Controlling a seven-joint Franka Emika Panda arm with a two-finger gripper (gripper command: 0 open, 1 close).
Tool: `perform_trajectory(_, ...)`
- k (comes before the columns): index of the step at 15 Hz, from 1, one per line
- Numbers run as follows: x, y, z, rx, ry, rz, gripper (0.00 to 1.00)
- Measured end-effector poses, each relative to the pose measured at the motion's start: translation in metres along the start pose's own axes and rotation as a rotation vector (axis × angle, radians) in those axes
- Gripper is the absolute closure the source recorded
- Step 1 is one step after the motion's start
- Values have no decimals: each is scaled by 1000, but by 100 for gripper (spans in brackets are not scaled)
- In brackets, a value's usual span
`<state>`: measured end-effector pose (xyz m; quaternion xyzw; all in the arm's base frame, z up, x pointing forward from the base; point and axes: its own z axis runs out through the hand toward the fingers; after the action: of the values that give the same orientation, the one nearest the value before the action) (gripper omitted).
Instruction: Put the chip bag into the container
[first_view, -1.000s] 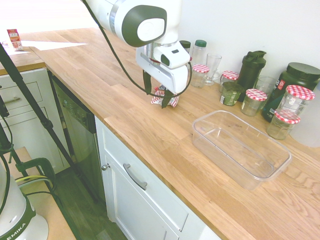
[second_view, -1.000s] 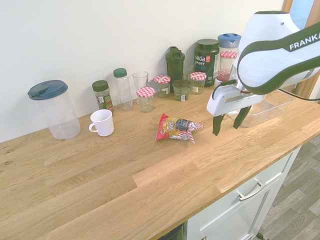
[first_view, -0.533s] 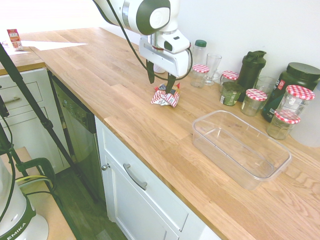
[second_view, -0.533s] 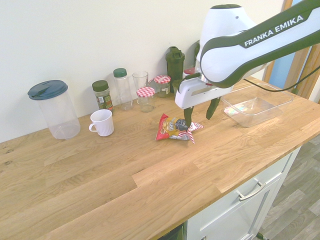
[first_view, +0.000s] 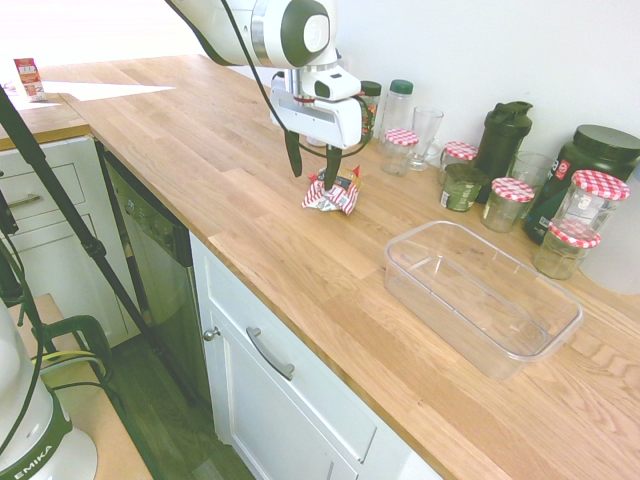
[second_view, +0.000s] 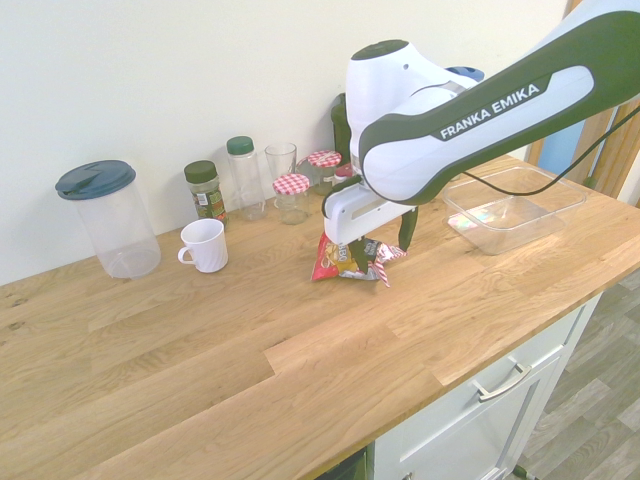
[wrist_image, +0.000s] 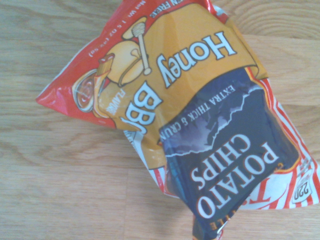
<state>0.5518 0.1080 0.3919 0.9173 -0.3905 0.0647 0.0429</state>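
The chip bag (first_view: 334, 197) lies crumpled on the wooden counter, red, orange and dark blue with red-and-white striped edges. It fills the wrist view (wrist_image: 200, 115), print upside down. My gripper (first_view: 312, 176) hangs open right over the bag, one finger over it and the other off beside it, just above the counter. From the other side the gripper (second_view: 381, 245) covers part of the bag (second_view: 338, 263). Whether the fingers touch the foil I cannot tell. The container (first_view: 480, 292), a clear shallow rectangular tub, stands empty further along the counter, also seen as the container (second_view: 515, 205) beyond the arm.
Along the wall stand red-checked-lid jars (first_view: 512, 203), drinking glasses (first_view: 425, 135), a dark shaker bottle (first_view: 502, 135) and a large green tub (first_view: 590, 165). A white mug (second_view: 205, 245) and a clear pitcher with a blue lid (second_view: 105, 218) sit further off. The counter's front edge (first_view: 300, 310) is well away.
The arm has moved a short way across to the chip bag and come down slightly over it. The gripper stayed open and the bag has not moved.
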Motion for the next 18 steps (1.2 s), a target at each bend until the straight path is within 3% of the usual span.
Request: perform_trajectory(18,-1,-1,22,-68,-29,13,100)
